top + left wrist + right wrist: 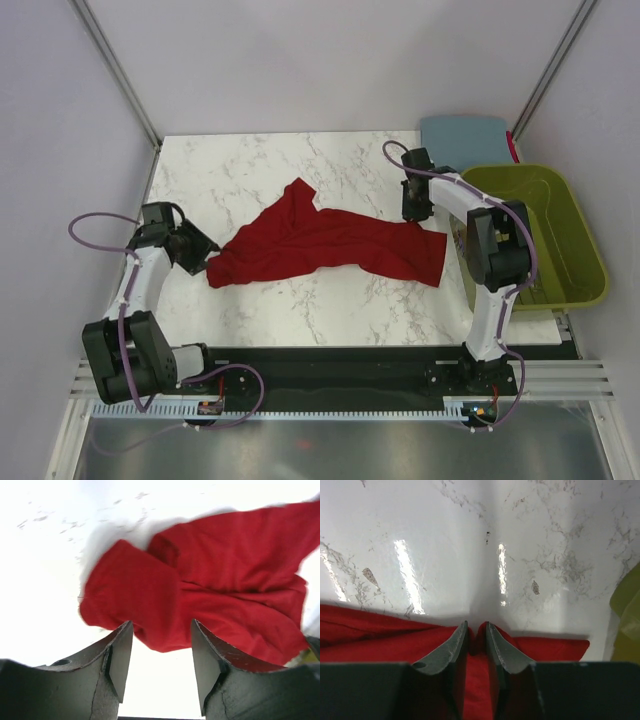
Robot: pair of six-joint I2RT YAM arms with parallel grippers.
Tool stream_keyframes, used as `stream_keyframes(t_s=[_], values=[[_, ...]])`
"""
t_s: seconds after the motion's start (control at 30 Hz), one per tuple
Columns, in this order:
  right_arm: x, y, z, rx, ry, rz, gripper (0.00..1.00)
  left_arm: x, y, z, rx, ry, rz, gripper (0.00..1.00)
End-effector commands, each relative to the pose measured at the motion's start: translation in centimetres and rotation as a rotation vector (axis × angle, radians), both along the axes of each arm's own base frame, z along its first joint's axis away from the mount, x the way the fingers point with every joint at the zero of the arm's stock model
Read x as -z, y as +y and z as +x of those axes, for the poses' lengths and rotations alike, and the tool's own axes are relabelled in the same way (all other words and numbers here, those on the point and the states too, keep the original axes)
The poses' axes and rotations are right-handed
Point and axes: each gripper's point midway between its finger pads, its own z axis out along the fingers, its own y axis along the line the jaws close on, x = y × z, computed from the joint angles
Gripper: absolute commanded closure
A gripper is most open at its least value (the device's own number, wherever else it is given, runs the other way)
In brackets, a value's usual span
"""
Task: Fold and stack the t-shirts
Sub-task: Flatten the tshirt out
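**T-shirts: 2.**
- Dark red t-shirt [330, 240], 1. It lies crumpled and unfolded across the middle of the surface [250, 170], stretched from the left side to the right side, with one peak of cloth pointing toward the far edge.
- Blue-grey t-shirt [462, 130], 1. It lies flat as a neat rectangle at the far right corner, just beside the far end of the basket.

**Grippers: 2.**
- Left gripper [205, 258], at the left end of the red shirt. Its jaws stand wide with nothing clamped between them.
- Right gripper [412, 215], at the right end of the red shirt. Its jaws are narrow, pinching a ridge of red cloth.

**Basket: 1.**
- Olive-green plastic basket [575, 225], on the right end of the surface. Its interior shows only olive floor and walls. The near-left part is hidden behind the right arm [495, 250].

**By view.**
- Top view: the only one showing both shirts, the whole basket and both arms.
- Left wrist: left gripper [161, 625] with its fingers [120, 660] apart. The rumpled end of the red shirt [225, 565] lies just beyond the tips.
- Right wrist: right gripper [476, 626] with cloth bunched between its tips. The red shirt's [370, 635] edge lies on glossy marble, and a sliver of the basket [626, 625] shows at the right.
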Motion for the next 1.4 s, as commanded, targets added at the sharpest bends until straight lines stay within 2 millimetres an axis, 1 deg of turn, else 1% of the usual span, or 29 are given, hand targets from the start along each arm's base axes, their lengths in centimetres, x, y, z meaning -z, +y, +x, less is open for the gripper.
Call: stream_keyframes(t_s=[0.0, 0.1, 0.2, 0.23, 0.27, 0.33, 0.37, 0.4, 0.53, 0.6, 0.63, 0.7, 0.73, 0.77, 0.8, 0.83, 0.9, 0.93, 0.97, 1.03, 1.07, 1.1, 1.17, 1.2, 1.23, 1.27, 1.3, 1.33, 1.37], values=[[-3.2, -0.6, 0.2, 0.007, -0.064, -0.008, 0.72, 3.1, 0.4, -1.8, -0.04, 0.113, -0.013, 0.42], [-3.3, -1.0, -0.2, 0.006, -0.066, -0.022, 0.69, 5.1, -0.1, -2.4, -0.023, 0.153, -0.046, 0.42], [-3.8, -0.8, -0.3, -0.001, -0.074, -0.01, 0.78, 6.2, -0.2, -2.6, -0.033, 0.179, -0.052, 0.42], [-4.0, -0.8, -0.3, 0.0, -0.078, -0.007, 0.84, 6.4, 0.0, -2.7, -0.043, 0.183, -0.046, 0.41], [-4.5, -0.7, -0.3, 0.001, -0.09, 0.0, 0.86, 6.6, 0.2, -2.8, -0.05, 0.187, -0.036, 0.4], [-5.1, -0.6, -0.3, 0.003, -0.101, 0.007, 0.91, 6.6, 0.8, -2.8, -0.066, 0.182, 0.0, 0.39], [-5.8, -0.6, -0.3, 0.001, -0.116, 0.013, 0.94, 6.5, 1.1, -2.9, -0.072, 0.182, 0.012, 0.4], [-6.2, -0.4, -0.3, 0.004, -0.123, 0.026, 1.0, 6.6, 1.4, -2.9, -0.086, 0.183, 0.029, 0.4], [-7.9, 1.2, -1.0, -0.028, -0.15, 0.119, 1.0, 6.7, 2.1, -2.8, -0.094, 0.169, 0.068, 0.4], [-8.4, 1.6, -1.6, -0.034, -0.162, 0.145, 1.0, 7.3, 1.8, -2.8, -0.088, 0.184, 0.049, 0.42], [-8.6, 1.5, -1.7, -0.033, -0.168, 0.147, 1.0, 7.5, 1.6, -2.8, -0.084, 0.187, 0.04, 0.45], [-8.9, 1.8, -2.2, -0.042, -0.171, 0.166, 1.0, 8.0, 1.3, -2.9, -0.077, 0.194, 0.021, 0.67], [-9.7, 1.8, -2.3, -0.041, -0.191, 0.176, 1.0, 8.1, 1.2, -2.7, -0.074, 0.188, 0.015, 0.75], [-10.2, 2.0, -2.5, -0.046, -0.201, 0.187, 1.0, 8.0, 0.9, -2.5, -0.066, 0.182, -0.003, 0.88], [-10.6, 2.1, -2.7, -0.049, -0.209, 0.195, 1.0, 8.2, 0.8, -2.4, -0.061, 0.185, -0.01, 0.94], [-11.6, 2.2, -2.9, -0.049, -0.233, 0.207, 1.0, 7.9, 0.7, -2.2, -0.055, 0.176, -0.013, 0.98], [-13.0, 2.2, -3.1, -0.05, -0.258, 0.217, 1.0, 6.5, 0.8, -1.3, -0.038, 0.129, -0.006, 0.98], [-14.3, 2.1, -3.2, -0.051, -0.285, 0.22, 1.0, 5.7, 1.0, -0.8, -0.034, 0.102, 0.006, 0.98], [-15.2, 2.0, -3.3, -0.044, -0.302, 0.224, 1.0, 4.2, 1.4, -0.1, -0.038, 0.061, 0.029, 0.98], [-18.3, 1.6, -3.6, -0.03, -0.365, 0.224, 1.0, -0.3, 2.2, 1.5, -0.039, -0.077, 0.088, 0.98], [-19.4, 1.4, -3.7, -0.023, -0.388, 0.223, 1.0, -2.0, 2.5, 1.8, -0.041, -0.119, 0.108, 0.98], [-21.5, 1.1, -3.6, -0.009, -0.434, 0.223, 1.0, -3.9, 2.5, 2.3, -0.035, -0.174, 0.121, 0.98], [-24.6, 0.3, -4.3, 0.022, -0.506, 0.218, 1.0, -9.4, 2.2, 3.2, -0.05, -0.323, 0.112, 0.98], [-26.6, 0.1, -4.4, 0.03, -0.549, 0.227, 1.0, -11.4, 1.7, 3.5, -0.076, -0.373, 0.068, 0.98], [-28.3, -0.2, -4.8, 0.039, -0.591, 0.231, 1.0, -13.0, 1.3, 3.6, -0.073, -0.414, 0.046, 0.98], [-30.0, -0.3, -5.1, 0.043, -0.624, 0.242, 1.0, -15.7, 0.3, 3.9, -0.039, -0.473, 0.006, 0.98], [-30.4, -0.5, -5.7, 0.05, -0.621, 0.239, 1.0, -16.8, -0.1, 3.8, -0.022, -0.49, -0.006, 0.98], [-31.8, -0.9, -6.6, 0.058, -0.656, 0.245, 1.0, -17.8, -0.3, 3.6, -0.012, -0.505, -0.007, 0.98], [-32.5, -1.0, -7.2, 0.06, -0.676, 0.252, 1.0, -20.0, -0.5, 2.9, -0.004, -0.557, 0.008, 0.98]])
